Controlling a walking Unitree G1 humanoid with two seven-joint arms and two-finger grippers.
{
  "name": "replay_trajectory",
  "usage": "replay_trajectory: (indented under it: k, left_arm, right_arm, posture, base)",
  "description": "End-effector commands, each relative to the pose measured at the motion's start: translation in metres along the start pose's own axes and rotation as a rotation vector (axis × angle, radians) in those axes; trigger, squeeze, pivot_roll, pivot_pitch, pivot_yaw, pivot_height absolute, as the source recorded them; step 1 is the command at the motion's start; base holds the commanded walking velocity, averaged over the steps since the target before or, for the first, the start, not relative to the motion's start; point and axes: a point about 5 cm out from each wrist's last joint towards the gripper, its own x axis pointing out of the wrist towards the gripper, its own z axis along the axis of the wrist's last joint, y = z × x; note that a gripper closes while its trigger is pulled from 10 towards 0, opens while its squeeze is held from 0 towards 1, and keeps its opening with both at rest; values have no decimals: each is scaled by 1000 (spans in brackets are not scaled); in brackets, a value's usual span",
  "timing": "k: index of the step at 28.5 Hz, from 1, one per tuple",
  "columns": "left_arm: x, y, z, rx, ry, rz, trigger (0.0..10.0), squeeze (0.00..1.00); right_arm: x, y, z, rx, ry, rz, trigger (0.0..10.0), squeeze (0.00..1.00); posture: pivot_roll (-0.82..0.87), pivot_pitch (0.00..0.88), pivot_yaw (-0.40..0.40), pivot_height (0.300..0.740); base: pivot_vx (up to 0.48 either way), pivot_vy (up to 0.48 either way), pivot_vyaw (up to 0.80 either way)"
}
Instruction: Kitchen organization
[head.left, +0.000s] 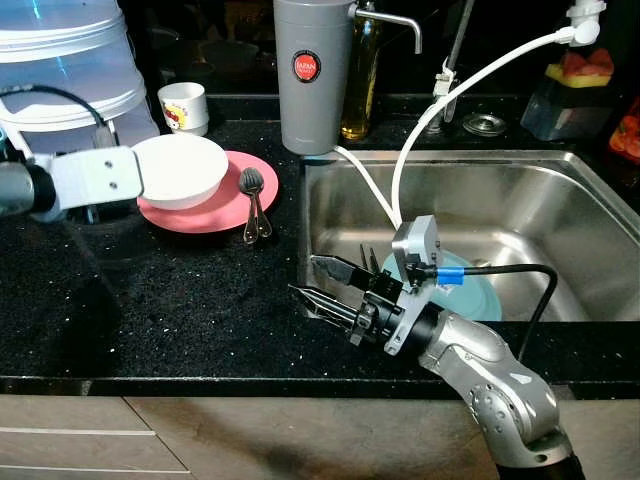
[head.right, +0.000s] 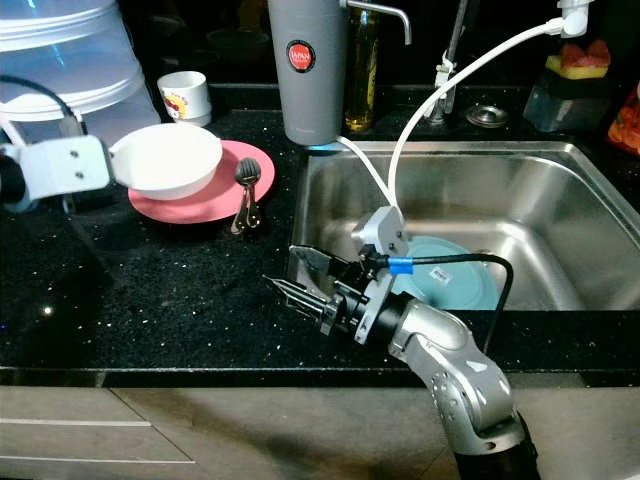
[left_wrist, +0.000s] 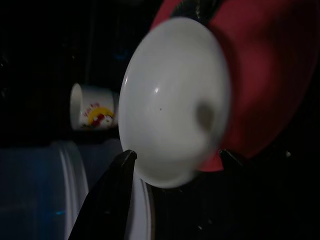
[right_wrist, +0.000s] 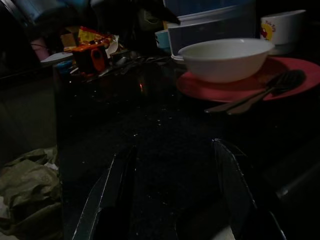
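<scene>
A white bowl (head.left: 180, 170) sits on a pink plate (head.left: 215, 205) on the black counter, with a spoon and a fork (head.left: 252, 205) lying on the plate's right side. My left arm's wrist (head.left: 95, 180) comes in from the left at the bowl's rim. In the left wrist view my left gripper (left_wrist: 177, 157) is open, one finger on each side of the bowl's (left_wrist: 175, 100) near edge. My right gripper (head.left: 322, 285) hovers open and empty over the counter at the sink's left rim, pointing toward the plate (right_wrist: 250, 82).
A steel sink (head.left: 560, 200) on the right holds a teal plate (head.left: 480, 295), and a white hose (head.left: 440, 110) arcs into it. A grey canister (head.left: 313, 75), an oil bottle (head.left: 362, 75) and a white cup (head.left: 184, 107) stand at the back. A clear tub (head.left: 60, 60) fills the back left.
</scene>
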Motion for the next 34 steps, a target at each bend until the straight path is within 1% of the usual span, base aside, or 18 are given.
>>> replay_trajectory:
  k: [1,6,11,14,16,18,23,24,25,26,29,34]
  left_arm:
    - [5,-3,-1,6,-3,-31,10000,0]
    - [8,-4,-4,15,18,-26,10000,0]
    - [17,-11,-5,-24,-2,-63,10000,0]
    - [21,-11,-3,-37,-14,-72,10000,0]
    - [21,-11,-3,-37,-14,-72,10000,0]
    - [25,-13,-4,-42,-2,-77,10000,0]
    - [31,-15,-5,-47,7,-70,10000,0]
    - [32,-15,-5,-51,6,-69,8784,0]
    - [32,-15,-5,-51,6,-69,8784,0]
    - [34,-16,-5,-56,3,-68,0,0]
    - [37,-20,-6,-82,7,-92,0,0]
    - [38,-22,-9,-87,22,-96,0,0]
  right_arm:
    - [-1,3,2,5,1,7,10000,0]
    - [-1,3,3,2,5,4,10000,0]
    - [-3,3,4,-6,13,-2,10000,0]
    - [-4,4,5,-9,16,-5,10000,0]
    - [-4,4,5,-9,16,-5,10000,0]
    - [-6,5,6,-12,20,-11,10000,0]
    - [-9,6,8,-14,27,-20,10000,0]
    - [-10,7,8,-14,28,-22,10000,0]
    - [-10,7,8,-14,28,-22,10000,0]
    - [-10,7,9,-14,29,-25,10000,0]
    - [-11,8,9,-13,32,-28,10000,0]
    - [-11,9,9,-11,32,-35,10000,0]
  posture:
    - [44,30,49,740]
    - [36,34,51,740]
    - [18,47,53,740]
    - [8,54,54,740]
    - [8,54,54,740]
    - [-4,63,58,740]
    - [-19,72,57,740]
    - [-22,75,58,740]
    - [-22,75,58,740]
    - [-22,75,58,740]
    - [-29,79,62,740]
    - [-28,69,67,740]
  base:
    - [0,0,0]
    - [0,0,0]
    - [0,0,0]
    - [0,0,0]
    - [0,0,0]
    - [0,0,0]
    - [0,0,0]
    - [0,0,0]
    - [0,0,0]
    - [0,0,0]
    - [0,0,0]
    - [0,0,0]
